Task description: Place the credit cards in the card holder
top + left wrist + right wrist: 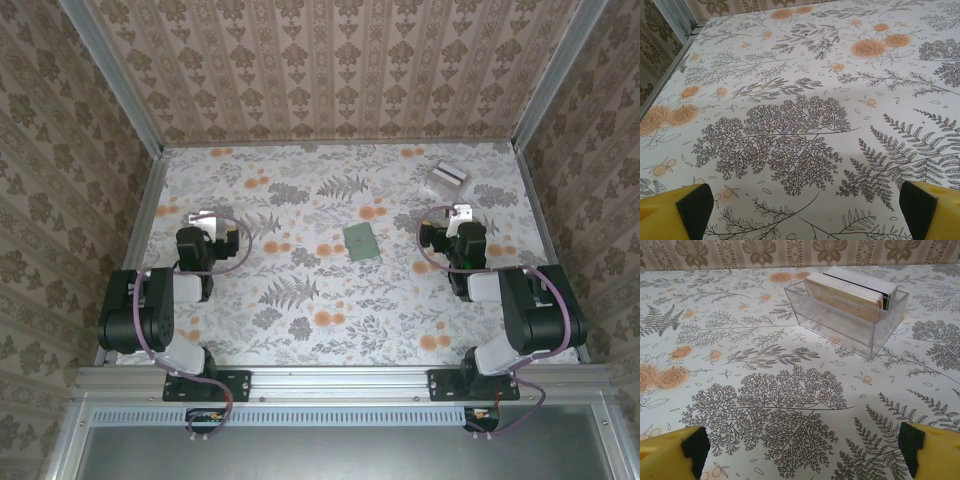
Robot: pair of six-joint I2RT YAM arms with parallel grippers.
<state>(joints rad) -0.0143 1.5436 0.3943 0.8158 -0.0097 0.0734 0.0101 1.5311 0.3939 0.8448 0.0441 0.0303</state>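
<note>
The card holder point(361, 241) is a flat grey-green rectangle lying folded in the middle of the flowered table. The credit cards point(850, 292) stand on edge in a clear plastic box point(840, 320) at the back right, also visible from above as the box point(447, 177). My right gripper point(804, 452) is open over bare tabletop, a short way in front of that box, with nothing between its yellow fingers point(920, 455). In the top view the right gripper point(458, 213) sits right of the card holder. My left gripper point(806, 210) is open too, hovering over bare table at the left point(205, 217).
Patterned walls with metal rails close the table point(300, 320) on the left, back and right. The left rail point(670, 75) runs near the left gripper. Both arm bases stand at the near edge.
</note>
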